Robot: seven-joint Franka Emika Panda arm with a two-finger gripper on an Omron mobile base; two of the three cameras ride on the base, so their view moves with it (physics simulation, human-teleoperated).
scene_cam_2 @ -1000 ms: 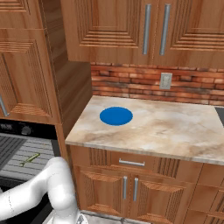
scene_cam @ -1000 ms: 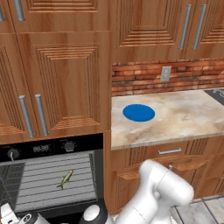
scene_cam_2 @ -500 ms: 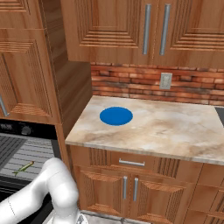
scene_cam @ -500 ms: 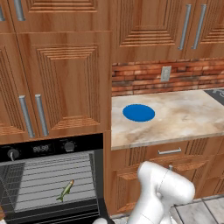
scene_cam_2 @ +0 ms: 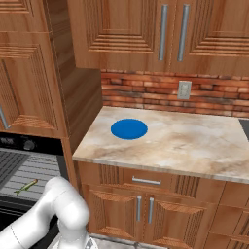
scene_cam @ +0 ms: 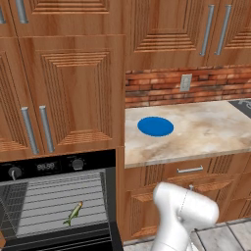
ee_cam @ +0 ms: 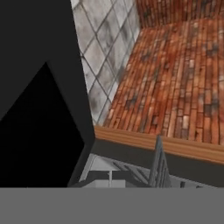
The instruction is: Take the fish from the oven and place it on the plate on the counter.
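Reading the left base view from left to right, we find the oven [scene_cam: 54, 201] in the lower left of the frame with its cavity exposed, and the fish [scene_cam: 73, 213] lying on the grey wire rack [scene_cam: 59, 196] inside, toward the front of it and nothing touching it. Right of the oven, in the middle of the frame, the blue plate [scene_cam: 155, 126] sits bare on the beige surface [scene_cam: 206, 132], near its left end and well apart from the fish. At the lower right the white arm [scene_cam: 184, 215] bends downward and out of the bottom edge. The right base view agrees: the fish [scene_cam_2: 26, 186] on the rack at the far left, the plate [scene_cam_2: 129, 129] on the surface [scene_cam_2: 185, 141] at centre. We take the hand to be closed with nothing between its tips, since the fish plainly rests alone on the rack. So we judge the task barely begun: the oven stands open and the rack has been slid forward, which are the steps that look done. Reaching in, gripping the fish, carrying it rightward and up, and laying it on the plate all remain.
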